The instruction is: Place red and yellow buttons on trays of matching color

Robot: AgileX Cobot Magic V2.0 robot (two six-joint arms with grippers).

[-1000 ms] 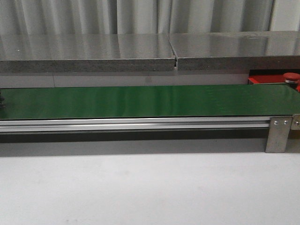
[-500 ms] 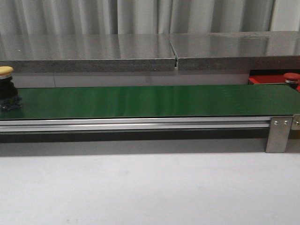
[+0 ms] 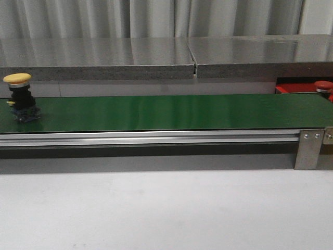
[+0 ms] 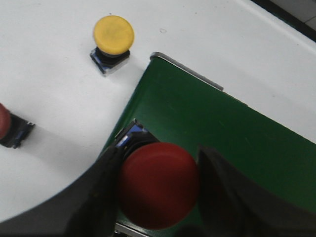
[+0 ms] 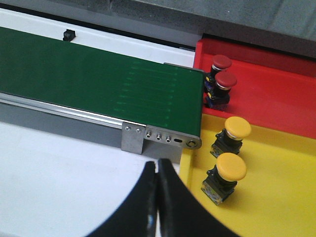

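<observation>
My left gripper [image 4: 159, 155] is shut on a red button [image 4: 158, 190], holding it by its cap just over the end of the green belt [image 4: 222, 133]. A yellow button [image 3: 18, 96] stands upright on the belt [image 3: 166, 112] at the far left of the front view. In the right wrist view the red tray [image 5: 276, 94] holds two red buttons [image 5: 221, 63] [image 5: 225, 81]. The yellow tray [image 5: 281, 202] holds two yellow buttons [image 5: 237, 129] [image 5: 231, 168]. My right gripper [image 5: 157, 170] is shut and empty over the white table, near the belt's end bracket.
On the white table beside the belt's end stand a loose yellow button [image 4: 113, 37] and a red one [image 4: 6, 126], cut off by the frame edge. A grey shelf [image 3: 166, 57] runs behind the belt. The metal bracket [image 3: 309, 148] marks the belt's right end.
The yellow button came into the front view from the left and has ridden rightward along the belt. No other change shows in that view.
</observation>
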